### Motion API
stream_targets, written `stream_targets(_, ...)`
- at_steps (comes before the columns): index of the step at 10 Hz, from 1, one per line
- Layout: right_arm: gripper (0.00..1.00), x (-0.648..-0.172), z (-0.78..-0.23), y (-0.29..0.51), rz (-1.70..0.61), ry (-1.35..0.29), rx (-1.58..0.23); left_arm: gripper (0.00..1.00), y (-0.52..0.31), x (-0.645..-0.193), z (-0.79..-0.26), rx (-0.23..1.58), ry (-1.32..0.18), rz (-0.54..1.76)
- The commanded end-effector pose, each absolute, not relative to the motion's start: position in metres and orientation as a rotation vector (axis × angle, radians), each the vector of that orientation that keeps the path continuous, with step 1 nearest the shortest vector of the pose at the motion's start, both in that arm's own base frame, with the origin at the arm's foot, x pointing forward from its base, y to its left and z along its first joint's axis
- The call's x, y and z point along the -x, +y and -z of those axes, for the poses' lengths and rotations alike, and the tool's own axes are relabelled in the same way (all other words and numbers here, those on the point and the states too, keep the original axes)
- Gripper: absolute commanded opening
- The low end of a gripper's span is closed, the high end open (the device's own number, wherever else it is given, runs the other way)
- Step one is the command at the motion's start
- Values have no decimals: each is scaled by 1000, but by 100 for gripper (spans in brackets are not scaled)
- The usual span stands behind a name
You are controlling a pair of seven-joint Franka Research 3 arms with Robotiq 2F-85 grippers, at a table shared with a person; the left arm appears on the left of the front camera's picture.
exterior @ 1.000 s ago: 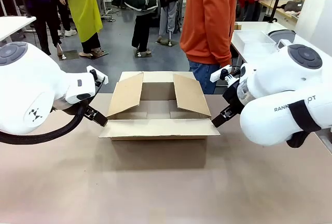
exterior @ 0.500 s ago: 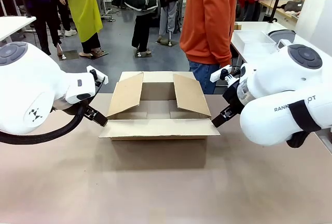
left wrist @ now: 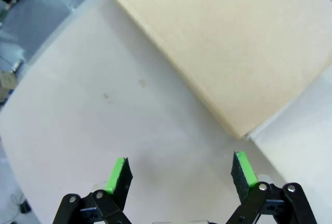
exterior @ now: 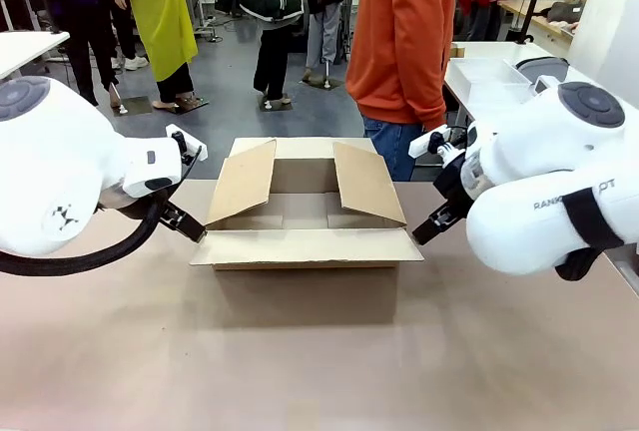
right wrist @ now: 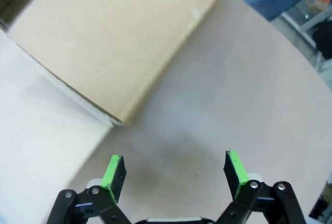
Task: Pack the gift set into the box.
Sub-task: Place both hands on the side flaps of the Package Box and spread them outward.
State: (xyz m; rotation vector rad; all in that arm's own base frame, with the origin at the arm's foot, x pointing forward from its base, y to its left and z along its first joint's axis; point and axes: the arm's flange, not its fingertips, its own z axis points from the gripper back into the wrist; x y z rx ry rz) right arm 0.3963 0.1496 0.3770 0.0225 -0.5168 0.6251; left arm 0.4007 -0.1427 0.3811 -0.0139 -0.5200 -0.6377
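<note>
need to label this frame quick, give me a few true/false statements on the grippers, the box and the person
1. The cardboard box sits on the table with its top flaps open. True.
2. The left gripper is shut on a flap. False: it is open and empty, over the table beside the box.
3. The right gripper is open and holds nothing. True.
4. The person in the orange top is reaching into the box. False: the person stands behind it at the far side, and no hand is at the box.
</note>
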Motion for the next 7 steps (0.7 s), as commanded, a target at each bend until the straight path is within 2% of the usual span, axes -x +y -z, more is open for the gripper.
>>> stream_targets(1,100,-372,-415,90,-640,-414,-57,100,-76,-343,-415,-64,-466,722)
stream_targets(2,100,-358,-433,66,-609,-424,-96,100,-43,-314,-432,-98,-474,685)
stream_targets(3,100,-343,-454,38,-492,-520,-197,100,-11,-286,-456,30,-596,587)
stream_targets(4,100,-332,-472,11,-382,-541,-323,100,12,-267,-477,259,-757,526)
stream_targets(5,100,-321,-486,-19,-270,-547,-529,100,37,-256,-490,479,-791,373)
stream_targets(6,100,-309,-497,-55,-190,-530,-813,100,72,-249,-491,671,-780,266)
stream_targets(7,100,-299,-498,-99,-28,-512,-1019,100,118,-242,-481,945,-770,234)
